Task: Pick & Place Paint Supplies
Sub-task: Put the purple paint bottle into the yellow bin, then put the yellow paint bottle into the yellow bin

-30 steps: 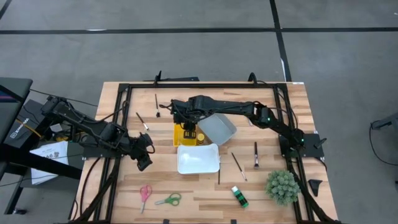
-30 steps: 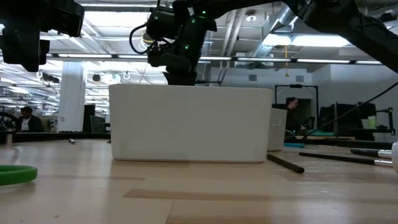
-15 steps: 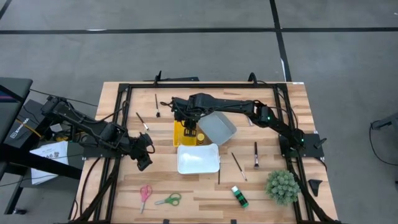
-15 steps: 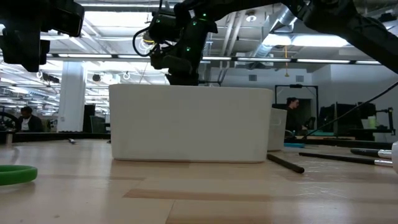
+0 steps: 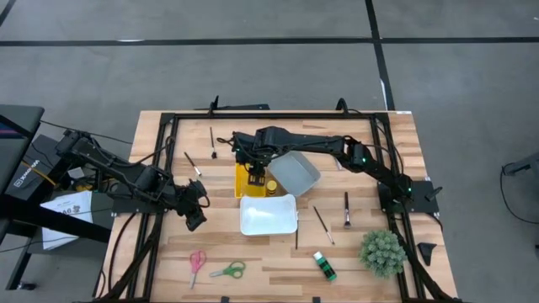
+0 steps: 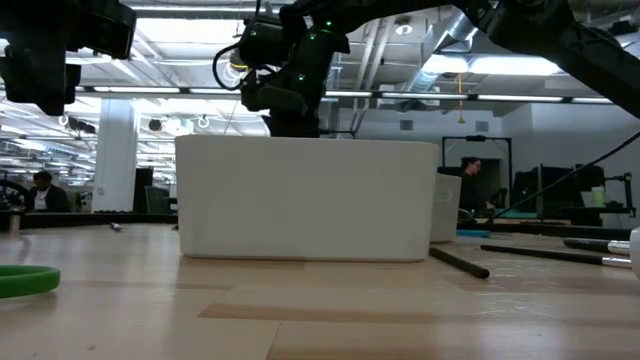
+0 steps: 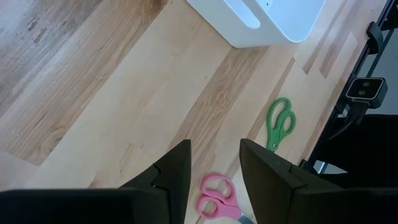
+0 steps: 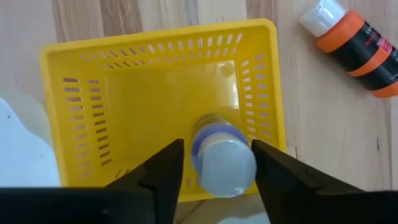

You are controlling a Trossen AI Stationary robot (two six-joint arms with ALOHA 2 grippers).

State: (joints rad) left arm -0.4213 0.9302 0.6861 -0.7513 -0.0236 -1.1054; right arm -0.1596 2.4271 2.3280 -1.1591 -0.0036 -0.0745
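Right gripper hangs over the yellow basket, a paint bottle upright between its jaws, though I can't tell if they grip. Looks like the drop-off; next, let go and lift clear. Left gripper waits, jaws parted, above the pink scissors.

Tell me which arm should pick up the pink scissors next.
Left. Its hand is open, free, nearest the pink scissors. The right hand is over the yellow basket with a bottle between its fingers.
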